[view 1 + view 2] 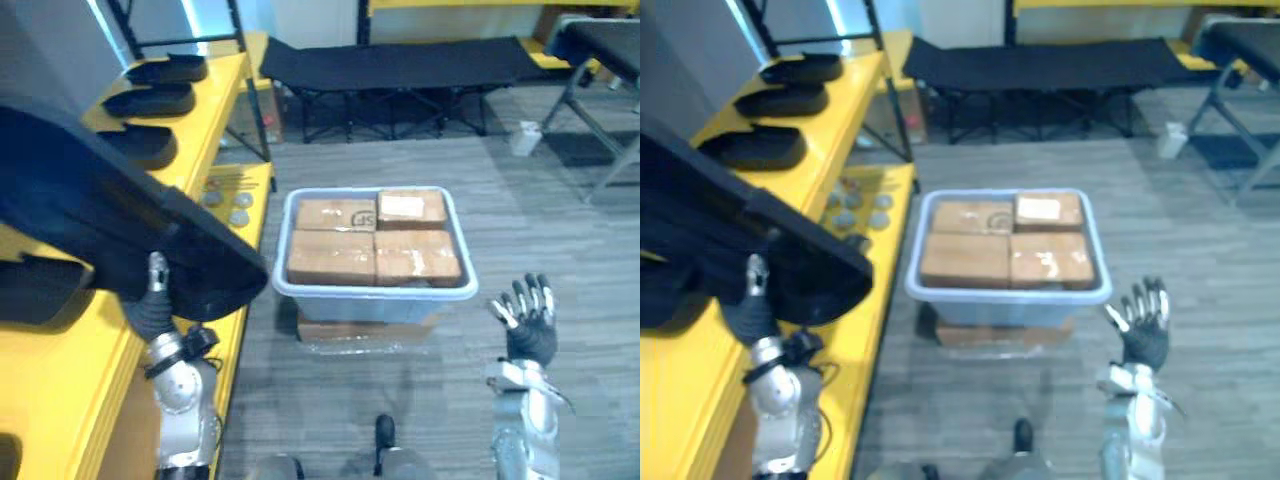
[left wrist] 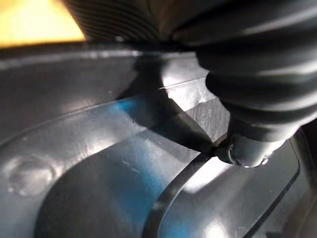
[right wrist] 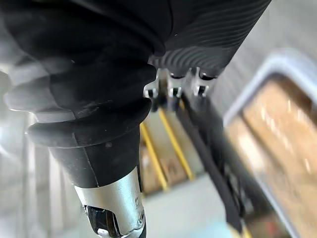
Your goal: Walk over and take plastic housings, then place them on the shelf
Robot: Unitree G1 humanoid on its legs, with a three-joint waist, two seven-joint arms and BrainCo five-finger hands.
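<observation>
Left eye view: left hand (image 1: 153, 305) is up under a big black housing (image 1: 100, 215) held over the yellow shelf (image 1: 60, 385). The hand is mostly hidden by it, but it grips the housing. Three more black housings (image 1: 150, 100) lie on the shelf well ahead of that hand. Right hand (image 1: 527, 312) is low and free, fingers (image 1: 519, 297) spread and straight, holding nothing. A grey bin (image 1: 375, 287) of cardboard boxes (image 1: 372, 240) sits on a cardboard box on the floor between the two hands, slightly ahead. Right eye view: same layout, housing edge just above the left hand. Left wrist view: hand's dark cover is against the housing's glossy inner surface. Right wrist view: fingers are straight, with the bin past them.
</observation>
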